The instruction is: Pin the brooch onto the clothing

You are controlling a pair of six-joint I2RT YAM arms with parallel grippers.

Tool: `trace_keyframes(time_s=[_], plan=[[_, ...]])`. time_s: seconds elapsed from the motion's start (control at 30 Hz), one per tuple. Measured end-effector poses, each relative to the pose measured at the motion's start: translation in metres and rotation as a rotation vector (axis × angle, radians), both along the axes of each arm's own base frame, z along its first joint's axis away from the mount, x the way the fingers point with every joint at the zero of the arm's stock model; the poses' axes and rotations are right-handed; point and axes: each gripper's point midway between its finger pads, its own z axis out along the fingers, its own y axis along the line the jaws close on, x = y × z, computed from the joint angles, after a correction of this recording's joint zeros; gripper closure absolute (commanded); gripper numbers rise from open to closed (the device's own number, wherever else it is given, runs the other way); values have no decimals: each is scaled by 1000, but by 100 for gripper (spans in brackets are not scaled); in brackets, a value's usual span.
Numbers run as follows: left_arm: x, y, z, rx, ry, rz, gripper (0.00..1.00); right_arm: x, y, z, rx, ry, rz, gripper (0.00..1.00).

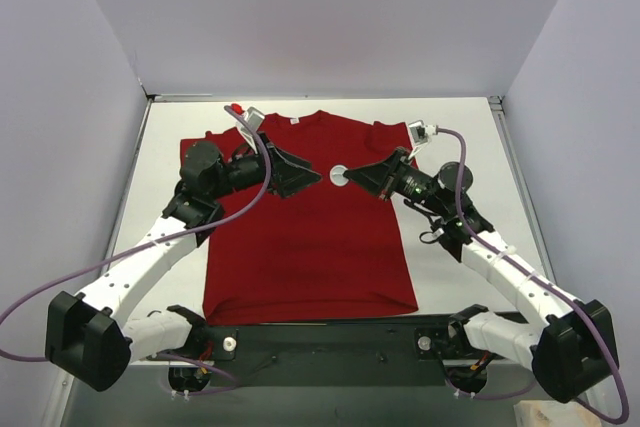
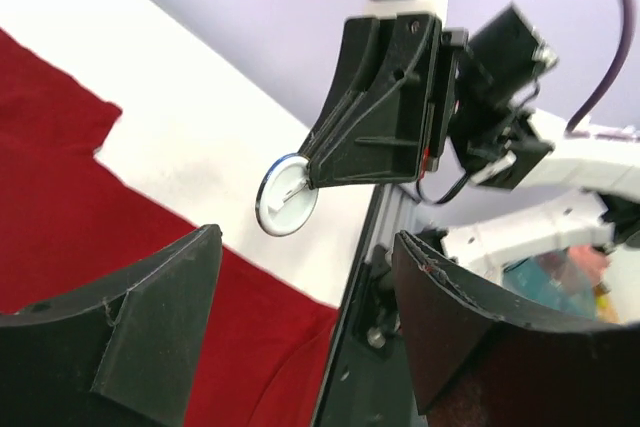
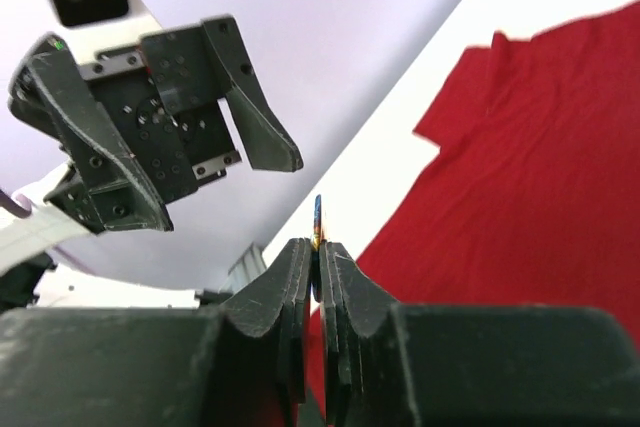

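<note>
The clothing [image 1: 310, 247], a red T-shirt, lies flat on the white table, also visible in the left wrist view [image 2: 60, 177] and the right wrist view [image 3: 520, 177]. My right gripper [image 1: 355, 177] [image 3: 317, 247] is shut on the brooch [image 1: 338, 175], holding it in the air above the shirt's chest. The brooch shows edge-on [image 3: 318, 219] between the right gripper's fingers, and its pale round back [image 2: 288, 195] faces the left wrist camera. My left gripper [image 1: 308, 177] [image 2: 305, 247] is open, just left of the brooch and not touching it.
White table [image 1: 170, 127] borders the shirt on the left and right. Lilac walls [image 1: 70, 97] close in three sides. A dark rail [image 1: 330, 332] runs along the near edge between the arm bases. Purple cables loop from both arms.
</note>
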Motion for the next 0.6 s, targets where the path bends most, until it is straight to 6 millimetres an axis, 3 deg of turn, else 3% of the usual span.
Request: trace_keyframes(time_s=[0.17,0.27,0.47,0.6], plan=[[5,-4,12,-92,46,-3,24,1,-4,12,83,-54,-72,100],[11,-11,8,-141,99,-23,30,0,-2,18,121,-71,-94,100],[16,-28,-9,-173,199,-67,50,0,0,34,174,-114,-115,100],[12,-34,-6,-197,205,-97,61,1,-2,39,189,-124,-127,100]])
